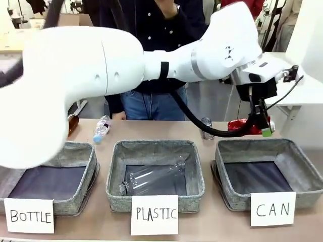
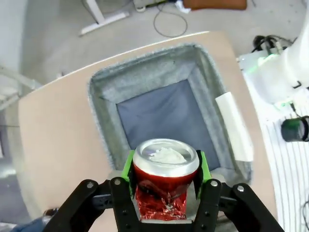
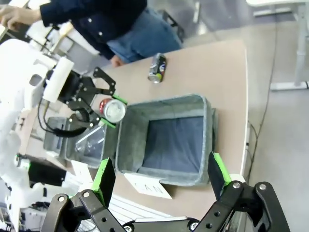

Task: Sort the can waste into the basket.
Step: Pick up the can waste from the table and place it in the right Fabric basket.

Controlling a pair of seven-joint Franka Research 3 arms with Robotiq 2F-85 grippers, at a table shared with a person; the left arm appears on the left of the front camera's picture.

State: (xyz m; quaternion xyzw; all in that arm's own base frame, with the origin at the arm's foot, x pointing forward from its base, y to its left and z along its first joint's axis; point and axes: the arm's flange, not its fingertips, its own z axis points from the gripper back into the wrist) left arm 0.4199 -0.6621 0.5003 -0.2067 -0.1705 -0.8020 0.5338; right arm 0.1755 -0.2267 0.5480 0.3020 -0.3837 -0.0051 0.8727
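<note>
My left arm reaches across the table, and its gripper is shut on the red can. The dented red can sits between the green pads, silver end to the right. It hangs above the far rim of the grey basket marked "CAN", whose dark floor is bare. From the right wrist, the red can hovers at the edge of that basket. The dark can lies on the table behind the baskets, also the dark can. My right gripper is open, short of the basket's near side.
The middle "PLASTIC" basket holds a clear bottle. A "BOTTLE" basket sits at the left. A clear plastic bottle and a brown bottle lie behind it. A person stands at the far side.
</note>
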